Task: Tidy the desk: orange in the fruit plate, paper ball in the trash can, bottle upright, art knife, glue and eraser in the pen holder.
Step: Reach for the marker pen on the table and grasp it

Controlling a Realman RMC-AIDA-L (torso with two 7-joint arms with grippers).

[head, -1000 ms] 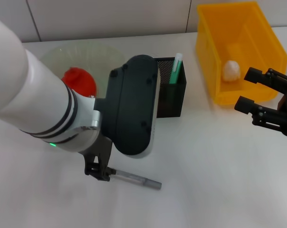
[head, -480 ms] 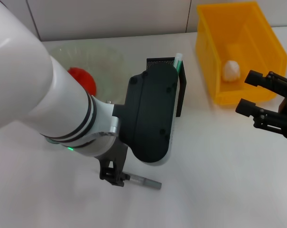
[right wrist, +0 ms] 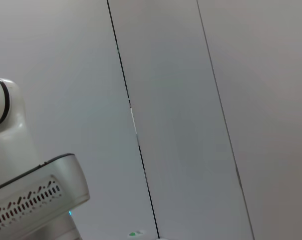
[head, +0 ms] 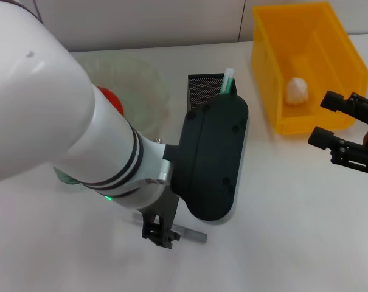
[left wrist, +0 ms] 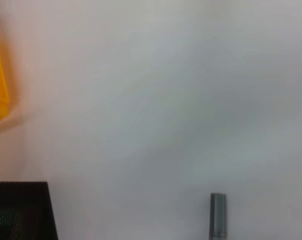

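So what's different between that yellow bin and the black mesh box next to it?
The trash can is bright yellow solid plastic, wide with sloping walls; the pen holder is black see-through mesh, narrower and straight-sided. The trash can holds the paper ball, while a green stick pokes out of the pen holder. Both are open-topped, standing on the white desk.

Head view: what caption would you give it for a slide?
Left gripper down at a grey stick on the desk; paper ball in the trash can; right gripper open nearby.

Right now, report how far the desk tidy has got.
Done: orange in the fruit plate, paper ball in the trash can, green stick in the pen holder. In hand: left pincer at the grey stick. Right pincer idles beside the can. Bottle and eraser unseen.
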